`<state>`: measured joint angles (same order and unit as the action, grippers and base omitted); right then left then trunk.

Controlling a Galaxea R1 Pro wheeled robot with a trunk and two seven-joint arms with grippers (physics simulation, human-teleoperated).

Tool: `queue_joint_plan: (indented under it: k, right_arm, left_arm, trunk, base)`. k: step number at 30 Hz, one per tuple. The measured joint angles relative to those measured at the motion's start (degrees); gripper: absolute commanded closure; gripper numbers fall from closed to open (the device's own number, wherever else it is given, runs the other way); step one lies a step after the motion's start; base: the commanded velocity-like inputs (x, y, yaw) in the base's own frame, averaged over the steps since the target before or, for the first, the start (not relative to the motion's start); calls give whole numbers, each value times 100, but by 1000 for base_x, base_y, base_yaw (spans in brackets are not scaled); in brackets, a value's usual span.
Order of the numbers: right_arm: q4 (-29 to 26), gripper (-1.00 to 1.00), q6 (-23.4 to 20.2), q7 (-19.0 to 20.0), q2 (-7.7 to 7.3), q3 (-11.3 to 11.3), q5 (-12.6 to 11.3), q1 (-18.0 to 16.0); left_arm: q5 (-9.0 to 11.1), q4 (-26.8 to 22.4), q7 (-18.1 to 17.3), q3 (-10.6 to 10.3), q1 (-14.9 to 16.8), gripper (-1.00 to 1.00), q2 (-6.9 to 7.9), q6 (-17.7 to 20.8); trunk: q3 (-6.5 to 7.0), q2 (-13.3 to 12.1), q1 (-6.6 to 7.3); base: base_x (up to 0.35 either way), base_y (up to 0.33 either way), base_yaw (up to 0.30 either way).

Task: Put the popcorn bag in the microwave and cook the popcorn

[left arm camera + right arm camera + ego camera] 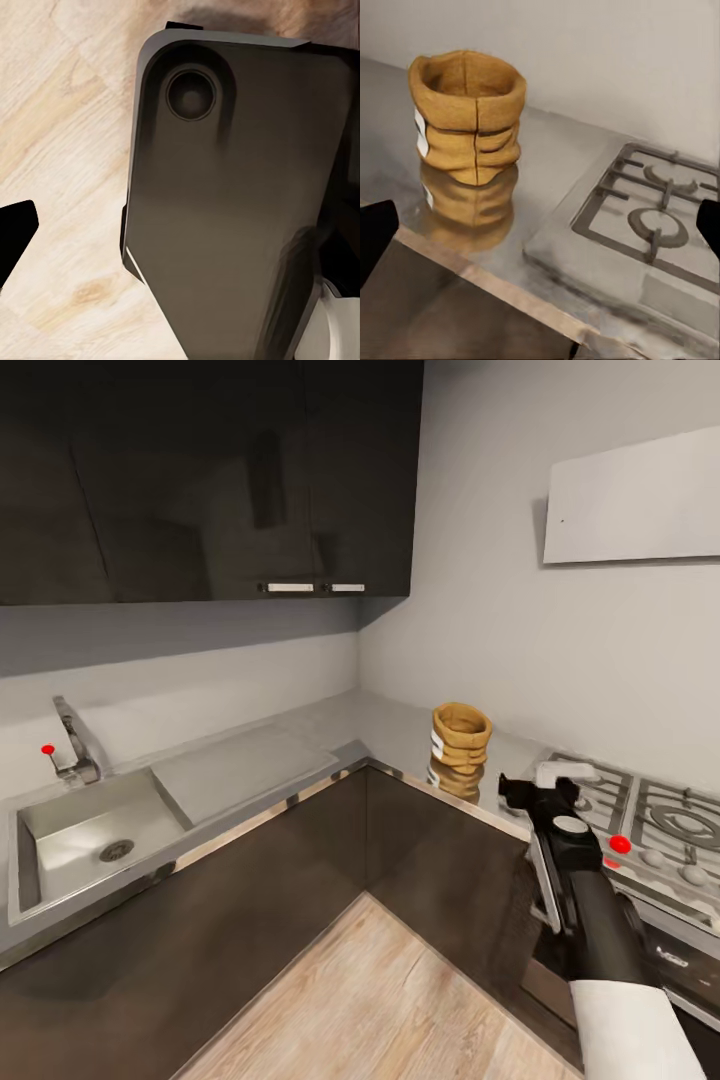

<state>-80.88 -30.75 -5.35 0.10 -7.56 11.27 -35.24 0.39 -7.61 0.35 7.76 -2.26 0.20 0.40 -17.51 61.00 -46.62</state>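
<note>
The popcorn bag [461, 738] [467, 116] stands upright on the grey countertop [385, 722] [536, 161] near the corner, a tan sack with a rolled rim and a white label on its side. My right gripper [538, 791] [541, 229] hovers open at the counter's front edge, short of the bag and a little to its right, its black fingertips [375, 232] spread wide with nothing between them. In the left wrist view my left gripper [180, 232] hangs over the wooden floor beside the robot's dark base, with one fingertip [15, 234] at the frame's edge. The microwave and the popcorn are out of view.
A gas hob [650, 815] [660, 217] with grates lies just right of the bag. A steel sink [90, 840] with a faucet [75, 745] is set in the left counter. Dark wall cabinets [210, 480] hang above, and a white hood [635, 500] hangs over the hob.
</note>
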Motion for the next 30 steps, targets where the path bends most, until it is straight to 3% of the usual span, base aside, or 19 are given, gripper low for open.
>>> queue_joint_plan:
  k: [1, 6, 9, 11, 17, 22, 30]
  right_arm:
    - [3, -100, -430, 1, -1, 0, 5, -386]
    - [132, -100, -1758, 6, -8, 0, 24, -1544]
    - [527, -100, -1986, 10, -25, -3, 27, -2104]
    - [1217, -100, -2223, 10, -45, -3, 26, -2576]
    - [2192, -100, -2417, -27, -105, -2, 33, -3158]
    - [3313, -100, -2440, -65, -423, -9, 39, -3613]
    - [3536, -100, -2448, -61, -519, -15, 25, -3662]
  left_arm:
    - [0, 0, -2, 0, 0, -100, 0, 0]
    - [0, 0, -3, 0, 0, -100, 0, 0]
    - [0, 0, -3, -1, 0, -100, 0, 0]
    - [0, 0, -3, -2, 0, -100, 0, 0]
    - [0, 0, -4, -5, 0, -100, 0, 0]
    - [1, 0, -4, -9, 0, -100, -1, 0]
    - [0, 0, -4, -10, 0, -100, -4, 0]
  trunk:
    - [0, 0, 1]
    - [0, 0, 1]
    - [0, 0, 0]
    - [0, 0, 0]
    - [-1, 0, 0]
    - [-1, 0, 0]
    - [-1, 0, -1]
  base:
    - [323, 0, 0]
    - [333, 0, 0]
    - [337, -52, 0]
    - [337, -93, 0]
    - [335, -114, 0]
    - [313, -180, 0]
    - [258, -209, 0]
